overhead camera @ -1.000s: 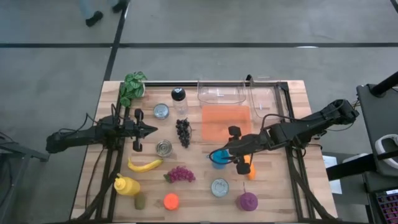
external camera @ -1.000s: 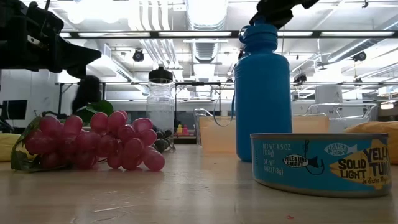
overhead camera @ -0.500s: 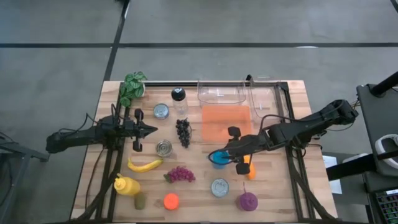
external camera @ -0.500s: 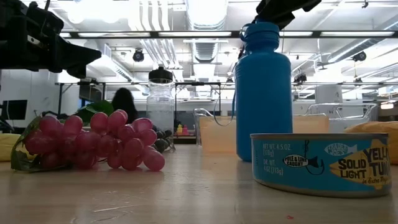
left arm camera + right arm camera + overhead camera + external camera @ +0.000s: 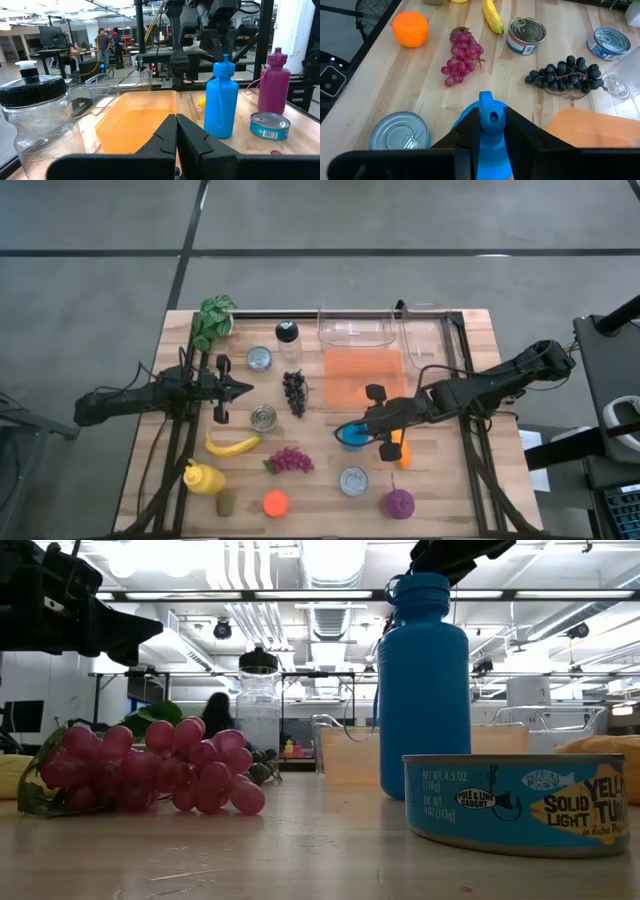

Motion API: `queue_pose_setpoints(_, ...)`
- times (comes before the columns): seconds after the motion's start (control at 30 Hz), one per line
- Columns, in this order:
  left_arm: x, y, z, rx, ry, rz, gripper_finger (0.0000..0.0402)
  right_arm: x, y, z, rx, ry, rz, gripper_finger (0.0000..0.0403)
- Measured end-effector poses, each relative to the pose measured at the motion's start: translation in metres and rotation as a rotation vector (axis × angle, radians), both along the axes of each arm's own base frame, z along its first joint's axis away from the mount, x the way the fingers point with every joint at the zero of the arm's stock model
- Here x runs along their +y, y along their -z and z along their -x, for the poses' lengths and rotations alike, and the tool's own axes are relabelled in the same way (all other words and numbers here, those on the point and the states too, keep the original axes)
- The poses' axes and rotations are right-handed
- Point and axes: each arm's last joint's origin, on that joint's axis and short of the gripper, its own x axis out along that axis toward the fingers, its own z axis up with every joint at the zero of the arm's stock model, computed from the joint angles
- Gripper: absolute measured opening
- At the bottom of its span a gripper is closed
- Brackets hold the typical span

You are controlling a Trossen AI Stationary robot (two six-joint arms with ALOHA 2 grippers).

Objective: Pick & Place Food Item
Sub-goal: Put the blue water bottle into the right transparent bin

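A blue bottle stands upright on the wood table, right of centre; it also shows in the low view. My right gripper is over it, shut on its top. My left gripper hovers shut at the table's left, between a tuna can and another can, touching nothing. Food lies around: dark grapes, red grapes, a banana and an orange. My right gripper pinches the blue bottle's cap at the very top of the bottle, one finger on each side. The fingers slant down from the table's right. The bottle is upright below them; whether its base still meets the table, I cannot tell.
An orange tray and two clear containers sit at the far side. A clear jar, a plant, a mustard bottle, a purple bottle and a third can stand around. A black rail borders the right.
Neither arm has visibly moved. A person far behind the table has walked toward the right of the low view.
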Motion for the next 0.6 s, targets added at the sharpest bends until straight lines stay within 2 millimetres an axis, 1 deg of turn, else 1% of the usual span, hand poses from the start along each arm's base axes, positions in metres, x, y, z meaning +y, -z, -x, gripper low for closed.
queue_pose_setpoints(0.13,0.0000,-0.0001,0.0000,-0.001,0.000,0.000,0.0006,0.0000,0.0001,0.0000,0.001,0.000,0.001,0.0069)
queue_pose_setpoints(0.6,0.0000,-0.0001,0.0000,0.000,0.000,0.000,0.0006,-0.0001,0.0002,0.0001,0.002,-0.002,0.003,0.0067)
